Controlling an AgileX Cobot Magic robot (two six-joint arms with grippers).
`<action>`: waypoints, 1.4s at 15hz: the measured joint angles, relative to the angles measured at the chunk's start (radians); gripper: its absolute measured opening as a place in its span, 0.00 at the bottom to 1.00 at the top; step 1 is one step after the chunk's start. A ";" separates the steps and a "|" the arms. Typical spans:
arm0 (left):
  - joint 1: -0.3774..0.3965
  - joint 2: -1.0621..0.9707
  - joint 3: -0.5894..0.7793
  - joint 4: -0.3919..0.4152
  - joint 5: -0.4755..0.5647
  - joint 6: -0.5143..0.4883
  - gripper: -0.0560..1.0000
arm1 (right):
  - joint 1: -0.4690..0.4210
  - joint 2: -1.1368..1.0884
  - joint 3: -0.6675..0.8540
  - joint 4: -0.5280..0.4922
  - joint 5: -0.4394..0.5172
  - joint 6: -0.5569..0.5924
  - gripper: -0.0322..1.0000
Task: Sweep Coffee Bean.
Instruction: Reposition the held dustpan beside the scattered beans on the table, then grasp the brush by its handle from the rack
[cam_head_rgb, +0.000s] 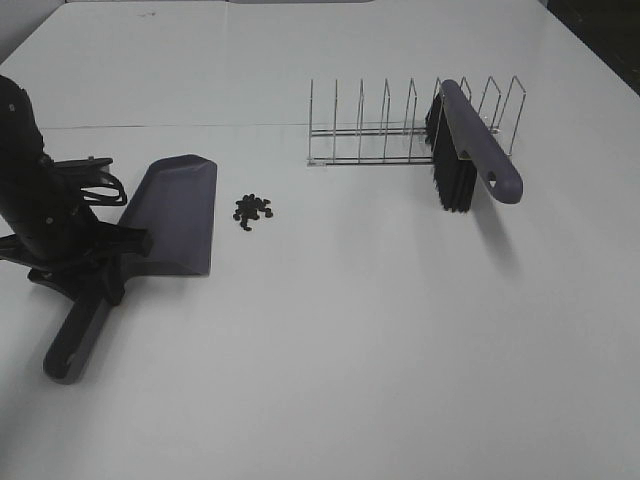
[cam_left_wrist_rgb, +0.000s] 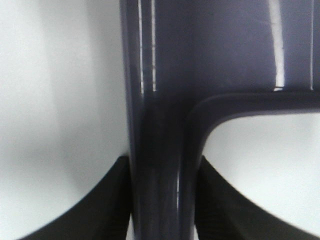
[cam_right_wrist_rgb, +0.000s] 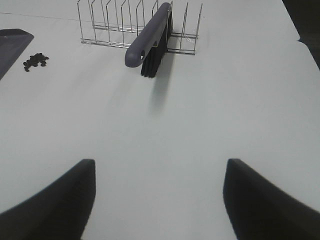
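Observation:
A small heap of dark coffee beans (cam_head_rgb: 253, 209) lies on the white table just right of the grey-purple dustpan (cam_head_rgb: 178, 210); the beans also show in the right wrist view (cam_right_wrist_rgb: 36, 61). My left gripper (cam_head_rgb: 100, 268) is shut on the dustpan's handle (cam_left_wrist_rgb: 160, 150), with a finger (cam_left_wrist_rgb: 107, 200) pressed against each side. The dustpan rests flat on the table, its mouth facing the beans. A grey-purple brush (cam_head_rgb: 480, 155) with black bristles leans in the wire rack (cam_head_rgb: 380, 125). My right gripper (cam_right_wrist_rgb: 159, 200) is open and empty, well short of the brush (cam_right_wrist_rgb: 147, 35), and out of the high view.
The wire rack (cam_right_wrist_rgb: 105, 25) stands at the back of the table with several empty slots left of the brush. A corner of the dustpan (cam_right_wrist_rgb: 12, 42) shows in the right wrist view. Bare white table lies between the right gripper and the brush.

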 joint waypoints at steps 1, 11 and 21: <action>0.000 0.000 -0.002 0.002 0.003 -0.010 0.38 | 0.000 0.000 0.000 0.000 0.000 0.000 0.65; -0.002 -0.142 0.001 0.119 0.049 -0.137 0.38 | 0.000 0.000 0.000 0.000 0.000 0.000 0.65; -0.002 -0.141 0.001 0.121 0.055 -0.138 0.38 | 0.000 0.056 -0.026 -0.004 -0.059 -0.003 0.64</action>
